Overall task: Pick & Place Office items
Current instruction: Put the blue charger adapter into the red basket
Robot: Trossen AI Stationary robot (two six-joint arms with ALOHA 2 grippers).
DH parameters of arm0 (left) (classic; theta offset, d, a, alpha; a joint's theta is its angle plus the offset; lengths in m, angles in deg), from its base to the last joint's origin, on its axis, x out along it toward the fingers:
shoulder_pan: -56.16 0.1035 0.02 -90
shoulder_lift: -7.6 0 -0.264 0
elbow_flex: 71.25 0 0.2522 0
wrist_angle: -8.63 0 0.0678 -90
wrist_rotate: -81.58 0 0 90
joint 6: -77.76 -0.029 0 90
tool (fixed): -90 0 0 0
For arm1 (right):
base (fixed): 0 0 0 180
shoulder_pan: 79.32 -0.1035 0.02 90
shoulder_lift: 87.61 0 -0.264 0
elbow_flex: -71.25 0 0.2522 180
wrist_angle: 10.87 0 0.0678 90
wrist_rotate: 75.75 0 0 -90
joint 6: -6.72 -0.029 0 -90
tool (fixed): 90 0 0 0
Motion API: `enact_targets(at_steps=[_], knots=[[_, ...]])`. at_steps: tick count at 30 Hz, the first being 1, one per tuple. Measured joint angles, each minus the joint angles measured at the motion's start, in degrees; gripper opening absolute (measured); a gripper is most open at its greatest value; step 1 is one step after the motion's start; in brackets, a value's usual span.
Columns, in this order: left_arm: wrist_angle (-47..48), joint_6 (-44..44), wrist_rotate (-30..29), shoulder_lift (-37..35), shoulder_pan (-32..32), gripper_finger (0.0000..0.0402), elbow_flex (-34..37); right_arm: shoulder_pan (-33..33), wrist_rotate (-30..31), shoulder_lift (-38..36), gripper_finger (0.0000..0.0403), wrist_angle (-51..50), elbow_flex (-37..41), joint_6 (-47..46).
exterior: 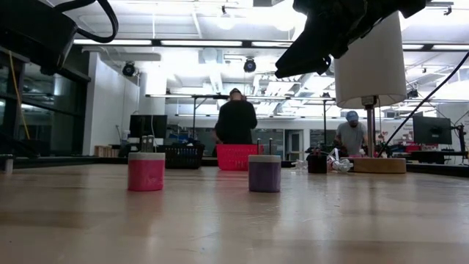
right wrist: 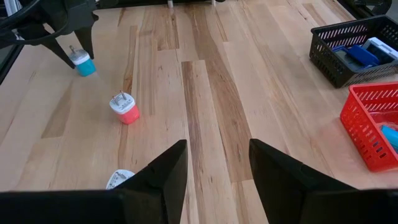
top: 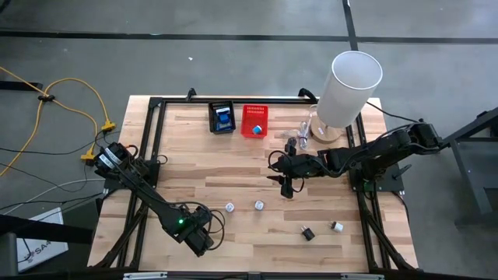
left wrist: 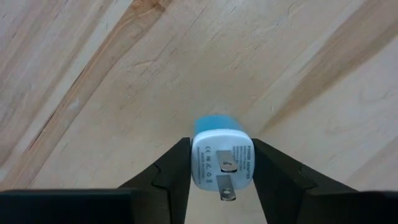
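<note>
A small blue-and-white plug adapter [left wrist: 222, 158] stands on the wooden table near its front left, prongs up. My left gripper [left wrist: 222, 143] comes down over it with a finger on each side. The right wrist view shows the same adapter [right wrist: 83, 64] under that gripper [right wrist: 79, 53]. In the high view the left gripper [top: 201, 233] hides the adapter. My right gripper [top: 285, 183] hangs open over the table's middle right, holding nothing. A pink adapter [right wrist: 124, 107] and a purple one [exterior: 264, 174] stand loose on the table. My left gripper has the blue-and-white adapter pinched between its two fingers, which lie against the two opposite sides of its white upper body [left wrist: 198, 163]. The fingers come from above, pointing down. The adapter stands upright with its blue end on the table.
A black mesh basket [top: 222, 117] and a red one [top: 254, 120] stand at the far edge. A tall white cylinder [top: 348, 85] stands at the far right. A small black piece [top: 308, 232] and a white one [top: 337, 226] lie near the front right.
</note>
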Motion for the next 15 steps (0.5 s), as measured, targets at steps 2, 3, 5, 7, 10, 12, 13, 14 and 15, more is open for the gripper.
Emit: enact_targets(at_steps=[2, 3, 5, 7, 10, 12, 13, 14, 15], knots=[[-0.02, 0.00, 0.00, 0.00, 0.00, 0.0139, 0.00, 0.02, 0.00, 0.00, 0.0159, -0.01, 0.00, -0.01], [-0.02, 0.00, 0.00, 0.00, 0.00, 0.0139, 0.00, 0.00, 0.00, 0.00, 0.0159, 0.00, 0.00, 0.00], [-0.03, 0.00, 0.01, 0.00, 0.00, 0.0139, 0.00, 0.00, 0.00, 0.00, 0.0159, 0.00, 0.00, -0.02], [-0.23, -0.23, 0.00, 0.00, 0.01, 0.0139, 0.00, 0.02, 0.00, 0.00, 0.0159, 0.00, 0.00, 0.00], [-0.41, -0.86, 0.00, 0.00, 0.07, 0.0139, 0.00, 0.00, 0.01, 0.00, 0.0159, 0.00, 0.00, -0.01], [-0.44, -1.37, -0.03, -0.15, 0.38, 0.0139, 0.00, 0.00, 0.00, -0.01, 0.0159, -0.01, -0.01, 0.00], [-0.43, -1.69, -0.09, -0.31, 0.49, 0.0139, 0.02, 0.00, 0.00, 0.00, 0.0159, -0.02, 0.00, -0.01], [-0.43, -2.14, -0.31, -0.63, 0.79, 0.0138, 0.02, 0.01, 0.02, 0.00, 0.0159, 0.00, 0.00, 0.00], [-0.41, -2.53, -0.39, -1.01, 1.13, 0.0138, 0.01, 0.01, 0.00, 0.00, 0.0159, -0.01, 0.00, 0.00]])
